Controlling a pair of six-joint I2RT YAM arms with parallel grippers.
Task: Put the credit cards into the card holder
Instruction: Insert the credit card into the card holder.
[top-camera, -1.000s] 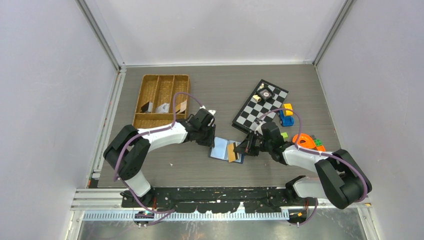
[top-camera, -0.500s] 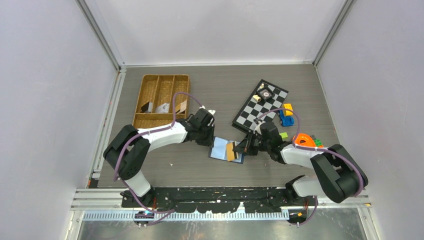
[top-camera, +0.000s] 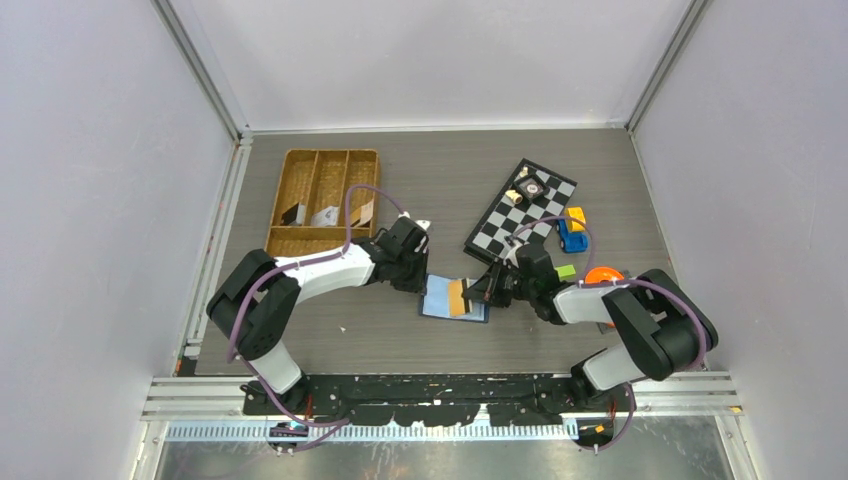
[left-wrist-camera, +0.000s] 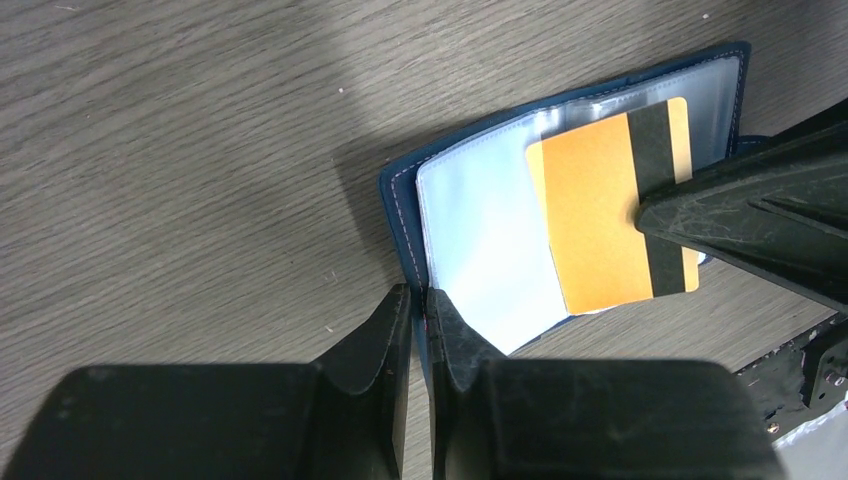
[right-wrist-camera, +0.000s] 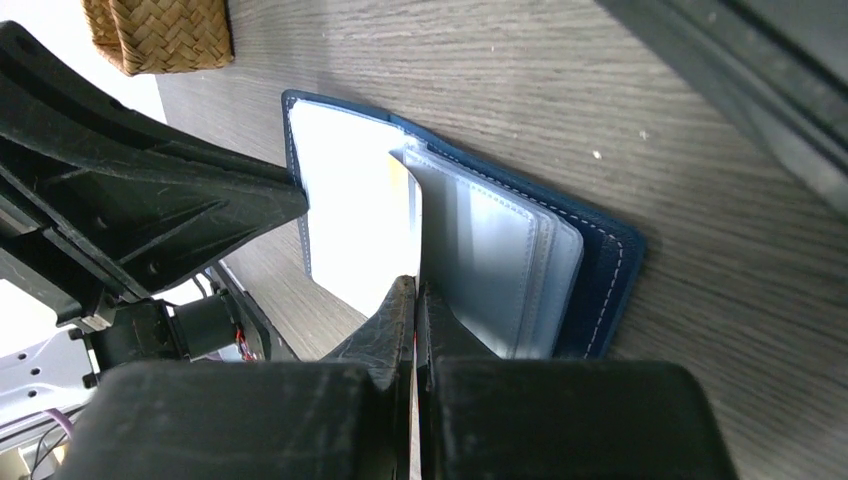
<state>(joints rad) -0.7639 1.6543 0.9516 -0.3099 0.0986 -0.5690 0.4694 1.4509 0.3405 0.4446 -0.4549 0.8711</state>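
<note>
Clearly, the right fingers (right-wrist-camera: 392, 325) are pressed together on one long edge of an orange card (left-wrist-camera: 600, 210). It is a thin, stiff rectangle with a dark stripe along that edge. The card is held tilted over the open card holder (left-wrist-camera: 480, 240), across its clear, glossy plastic sleeves. I cannot tell whether its far edge is under a sleeve. The left fingers (left-wrist-camera: 385, 340), black wedge-shaped pieces with a scratched surface, pinch the navy cover at its near edge, where pale stitching follows the border. The holder lies spread open on the grey wood-grain worktop (left-wrist-camera: 180, 150), between the two arms. Farther off, a brown woven tray (top-camera: 330, 153) with long compartments stands beyond the left arm. A checkerboard (top-camera: 520, 212) lies beyond the right arm.
</note>
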